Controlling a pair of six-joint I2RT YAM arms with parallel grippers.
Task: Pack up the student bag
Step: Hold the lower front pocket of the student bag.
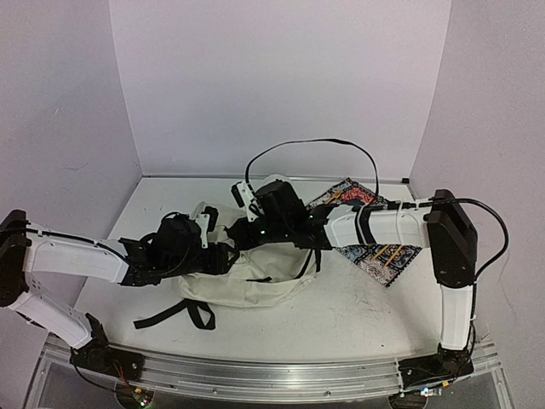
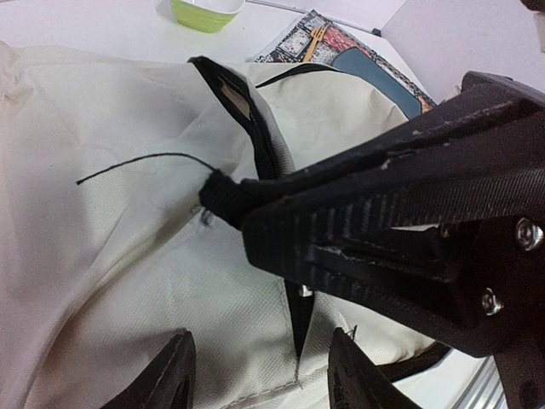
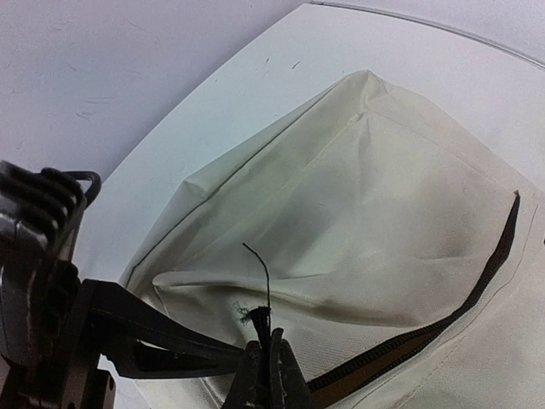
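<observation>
Two arms meet over the student bag (image 1: 255,285), which lies slumped in the middle of the surface (image 1: 358,324) between them. The right pincer (image 3: 268,371) is clamped on the black zip cord (image 2: 223,194). The zip (image 3: 443,315) runs away from it along the bag's edge, so I'd say the pull must follow that line. The left pincer (image 2: 262,379) hangs just above the cream fabric beside the cord, fingers apart and holding nothing.

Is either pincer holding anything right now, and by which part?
The right pincer is shut on the black zipper cord of the bag, near the cord's frayed end. The left pincer is open over the fabric, holding nothing.
</observation>
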